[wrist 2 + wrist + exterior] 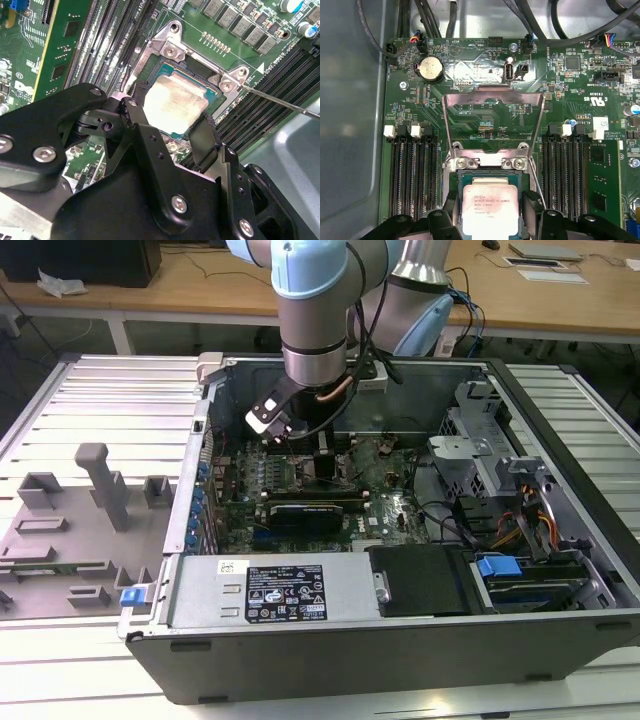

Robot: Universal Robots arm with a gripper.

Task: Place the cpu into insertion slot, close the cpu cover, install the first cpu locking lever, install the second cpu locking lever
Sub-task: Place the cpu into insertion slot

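Reaching down into an open desktop computer case on a ribbed metal table, a pale blue robot arm hangs over the green motherboard in the exterior view. In the second wrist view the black gripper has its two fingers pressed against opposite edges of the cpu, whose pale metal top faces up. The chip sits inside the insertion slot, set within its dark frame. In the first wrist view the cpu cover is swung open on its hinge, its far edge toward a coin cell battery. A thin locking lever sticks out from the hinge corner. Black memory slots flank the socket on both sides.
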